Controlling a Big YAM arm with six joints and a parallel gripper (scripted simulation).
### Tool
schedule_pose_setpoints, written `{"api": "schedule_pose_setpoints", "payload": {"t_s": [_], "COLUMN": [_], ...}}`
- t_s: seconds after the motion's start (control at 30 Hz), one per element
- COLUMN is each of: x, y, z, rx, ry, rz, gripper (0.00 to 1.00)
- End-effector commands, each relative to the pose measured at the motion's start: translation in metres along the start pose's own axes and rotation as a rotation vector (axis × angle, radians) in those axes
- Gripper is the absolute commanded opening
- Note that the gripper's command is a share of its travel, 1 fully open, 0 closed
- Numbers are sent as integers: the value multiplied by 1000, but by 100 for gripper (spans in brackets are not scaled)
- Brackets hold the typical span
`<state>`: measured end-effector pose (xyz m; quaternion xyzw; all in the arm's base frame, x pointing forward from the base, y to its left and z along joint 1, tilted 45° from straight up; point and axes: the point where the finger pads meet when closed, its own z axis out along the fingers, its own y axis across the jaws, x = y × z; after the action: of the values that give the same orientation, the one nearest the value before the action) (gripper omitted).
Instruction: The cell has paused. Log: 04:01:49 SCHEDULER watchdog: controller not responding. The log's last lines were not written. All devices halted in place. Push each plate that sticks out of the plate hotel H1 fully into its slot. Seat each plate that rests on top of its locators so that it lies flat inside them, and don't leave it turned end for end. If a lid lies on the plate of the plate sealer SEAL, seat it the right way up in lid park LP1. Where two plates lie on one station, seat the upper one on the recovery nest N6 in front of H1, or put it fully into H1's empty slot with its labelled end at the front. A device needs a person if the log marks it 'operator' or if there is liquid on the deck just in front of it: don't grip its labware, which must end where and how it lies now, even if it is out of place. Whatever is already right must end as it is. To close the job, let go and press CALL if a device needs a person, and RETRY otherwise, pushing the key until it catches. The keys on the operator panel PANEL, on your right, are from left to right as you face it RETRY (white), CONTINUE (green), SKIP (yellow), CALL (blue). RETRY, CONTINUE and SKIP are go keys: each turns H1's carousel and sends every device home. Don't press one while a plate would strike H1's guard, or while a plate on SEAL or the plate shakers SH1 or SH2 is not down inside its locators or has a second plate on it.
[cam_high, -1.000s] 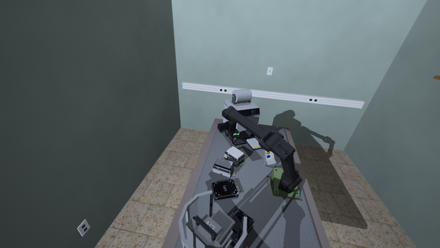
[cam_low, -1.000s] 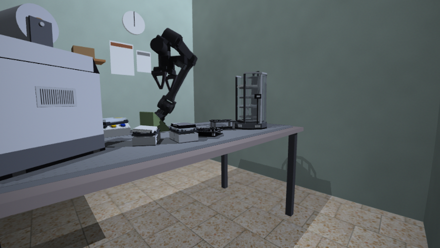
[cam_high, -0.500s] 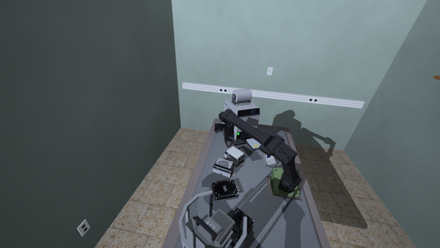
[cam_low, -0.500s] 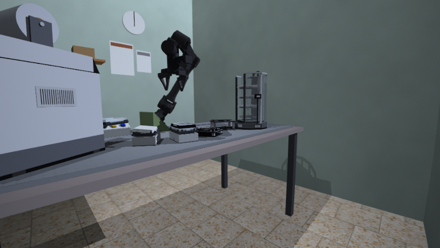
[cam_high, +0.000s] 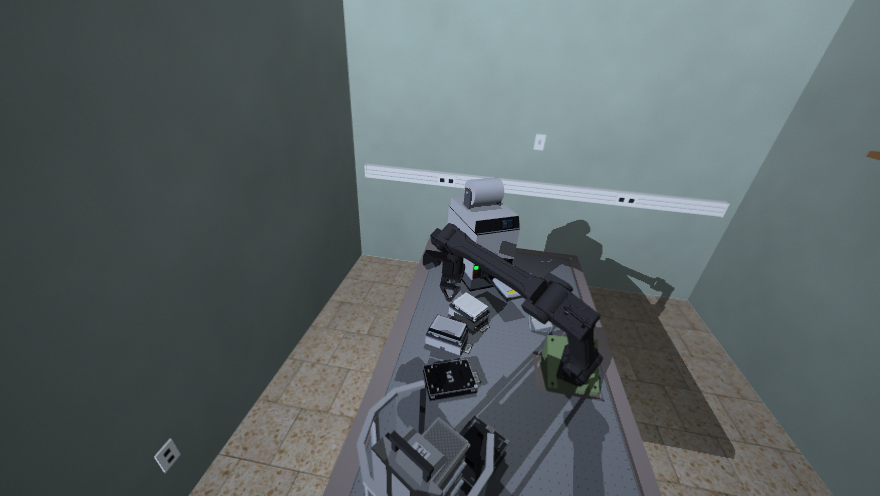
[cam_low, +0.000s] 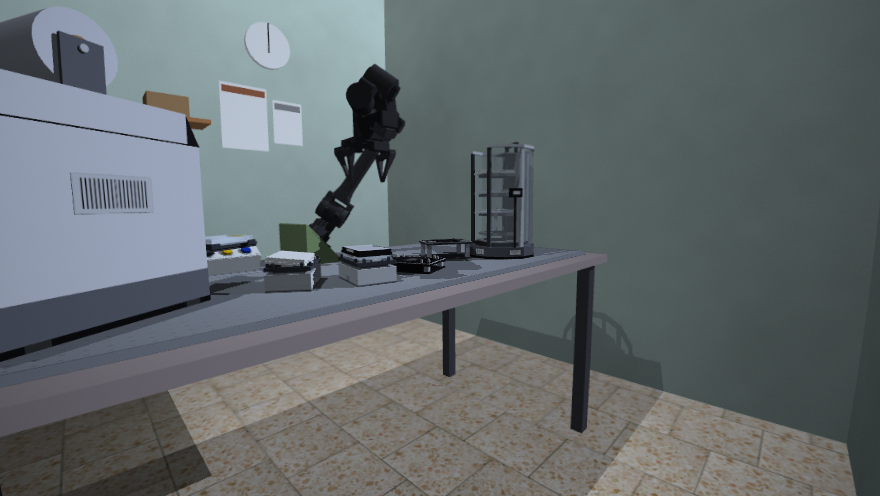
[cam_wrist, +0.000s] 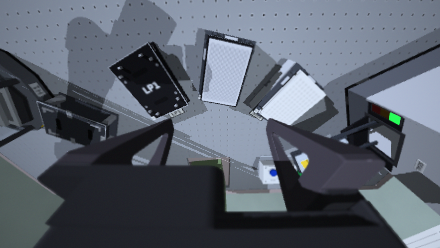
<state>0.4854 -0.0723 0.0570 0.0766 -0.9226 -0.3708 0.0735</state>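
fingers of the gripper (cam_wrist: 220, 145) are spread wide, gripping nothing, high above the deck. going left to right in the wrist view: a black nest (cam_wrist: 75, 122), partly cut off by a finger; lid park lp1 (cam_wrist: 150, 87); a plate (cam_wrist: 226, 70) on one shaker; a second plate (cam_wrist: 295, 97) on the next shaker, skewed, its seating too small to judge. only a corner of the panel (cam_wrist: 272, 172) shows between the fingers. sealer (cam_wrist: 400, 107) runs off the right edge.

"LP1" in white on the black lid park (cam_wrist: 149, 87), just left of the white-meshed plate (cam_wrist: 226, 70)
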Motion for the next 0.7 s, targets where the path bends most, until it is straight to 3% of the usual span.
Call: {"api": "schedule_pose_setpoints", "payload": {"t_s": [0.0,0.4,0.67], "x": [-4,-15,-16], "y": [27,59,49], "z": [5,2,13], "rx": [4,8,-2], "ry": [17,10,27], "rz": [13,6,-119], "gripper": [100,100,100]}}
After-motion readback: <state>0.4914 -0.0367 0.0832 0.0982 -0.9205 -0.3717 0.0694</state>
